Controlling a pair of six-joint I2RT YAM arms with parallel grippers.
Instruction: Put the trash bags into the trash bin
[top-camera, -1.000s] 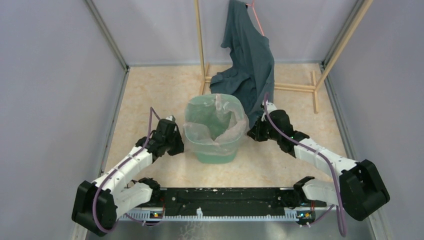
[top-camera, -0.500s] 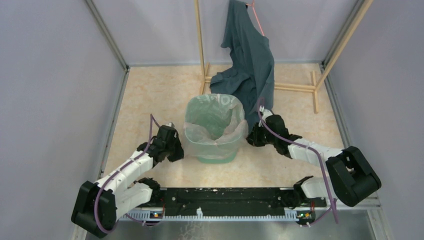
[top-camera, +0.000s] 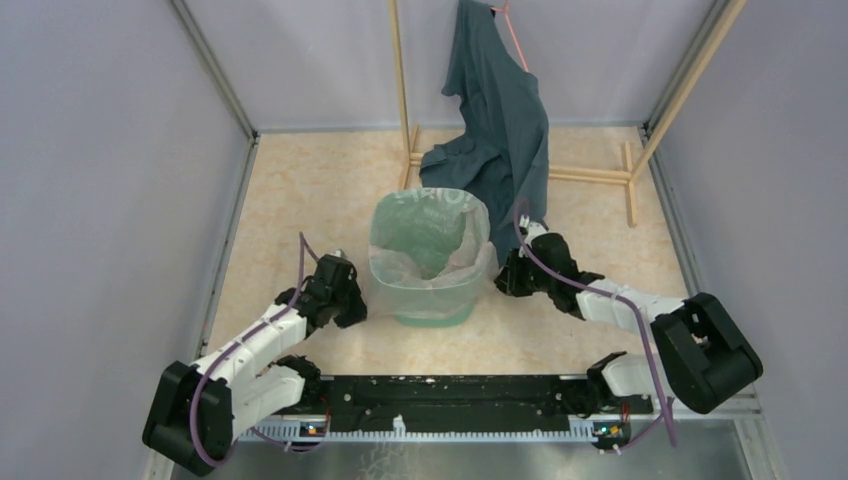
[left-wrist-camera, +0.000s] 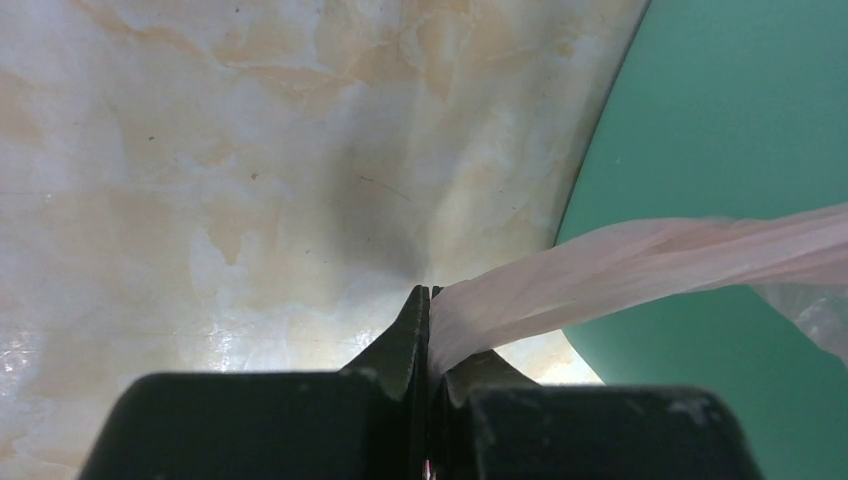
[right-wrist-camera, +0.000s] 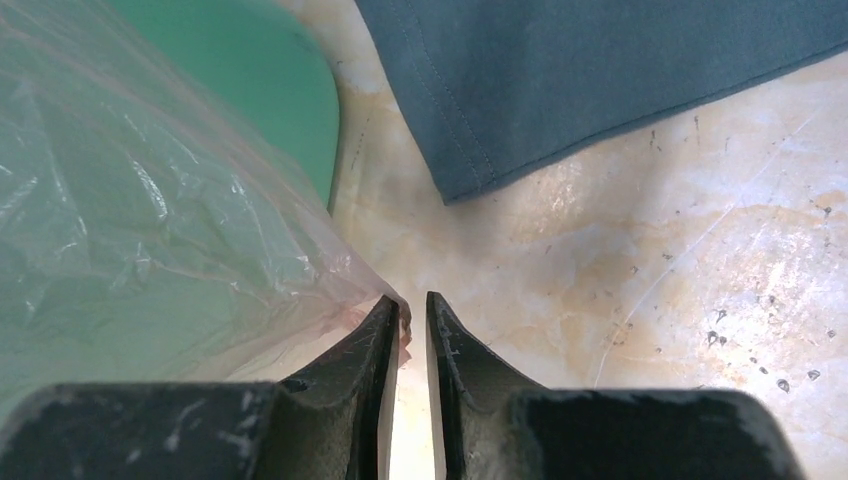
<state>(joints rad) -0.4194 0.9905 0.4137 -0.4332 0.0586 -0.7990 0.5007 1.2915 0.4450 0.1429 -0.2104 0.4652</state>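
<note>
One bag, thin, pale pink and see-through, sat in the bin at the middle of the top view. Its wrinkled film lined the inside and folded out over the rim, with the mint green showing through it.

My left gripper was clenched on the bag. In the left wrist view the jaws met at the bottom centre with no gap, and a twisted, stretched strand of film ran from them to the right edge, across the bin's smooth wall. The marbled table filled the left of that view.

My right gripper had let go, with a narrow slit of table showing between its jaws at the bottom centre of the right wrist view. A crumpled corner of the bag touched the tip of the left-hand finger, and the film spread glossy and creased over the left half of the frame. A dark teal garment lay across the upper right, apart from the bag.
</note>
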